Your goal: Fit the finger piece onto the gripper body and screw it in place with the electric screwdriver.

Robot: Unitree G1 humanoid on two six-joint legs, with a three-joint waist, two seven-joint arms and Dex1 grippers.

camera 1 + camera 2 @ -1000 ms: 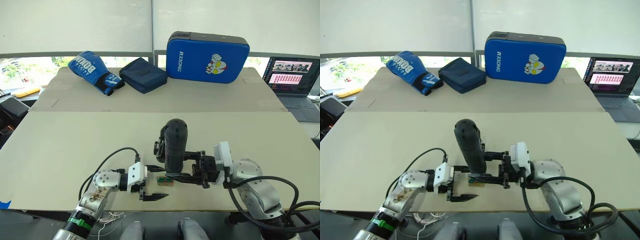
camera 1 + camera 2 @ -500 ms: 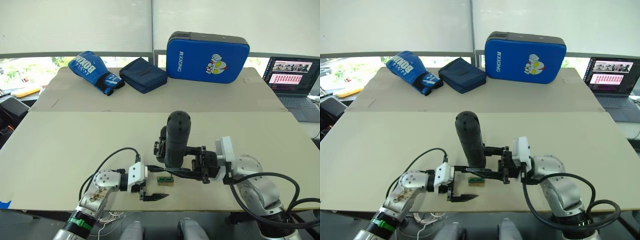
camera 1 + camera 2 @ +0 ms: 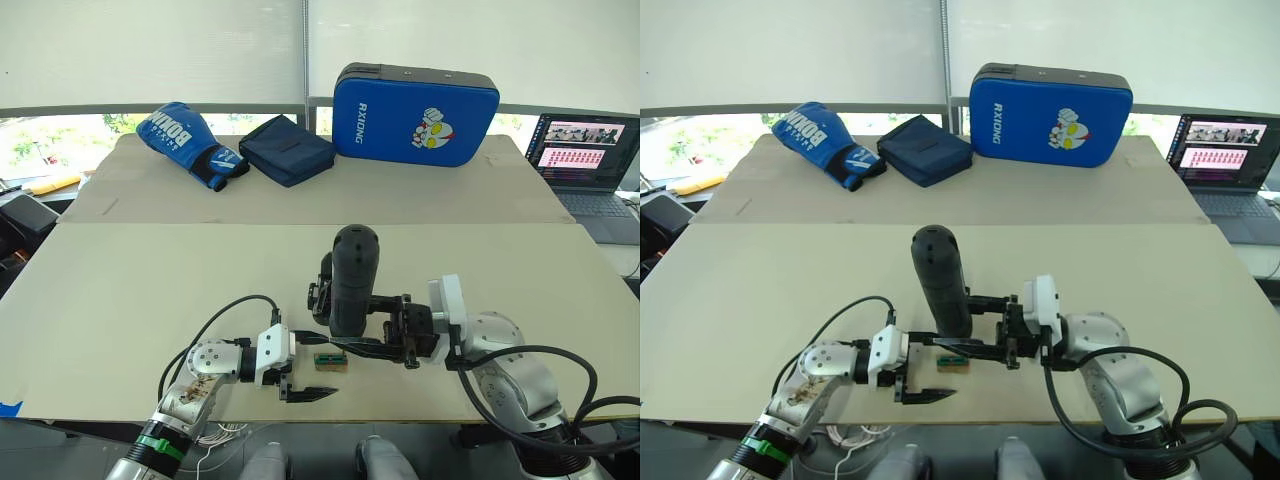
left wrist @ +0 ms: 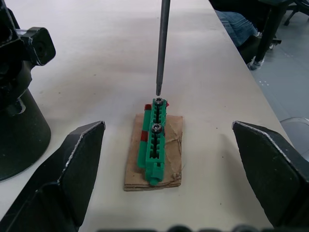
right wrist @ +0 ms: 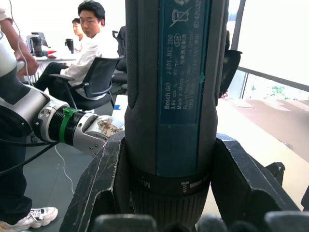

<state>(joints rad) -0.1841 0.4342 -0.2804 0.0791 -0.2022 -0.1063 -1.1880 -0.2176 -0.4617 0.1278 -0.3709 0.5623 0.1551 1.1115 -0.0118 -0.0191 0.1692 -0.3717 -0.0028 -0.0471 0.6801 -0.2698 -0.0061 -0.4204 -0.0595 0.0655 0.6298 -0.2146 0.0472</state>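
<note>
So we're at the screwdriving step here. Above the tabletop (image 3: 150, 290) the right gripper (image 3: 352, 325) is clamped around the fat body of the electric screwdriver (image 3: 347, 281), holding it upright. From the left wrist view the thin bit (image 4: 162, 46) comes straight down and its tip sits right at the top screw of a green-topped block (image 4: 154, 141) lying on a tan pad. The left gripper (image 3: 305, 392) rests just beside that block with its fingers spread wide, holding nothing. A chunky black thing, maybe the gripper body (image 3: 322, 289), stands behind the driver, but I can't make it out well. Next move, I reckon: keep the bit vertical, seat it in the screw head, then press and spin.
</note>
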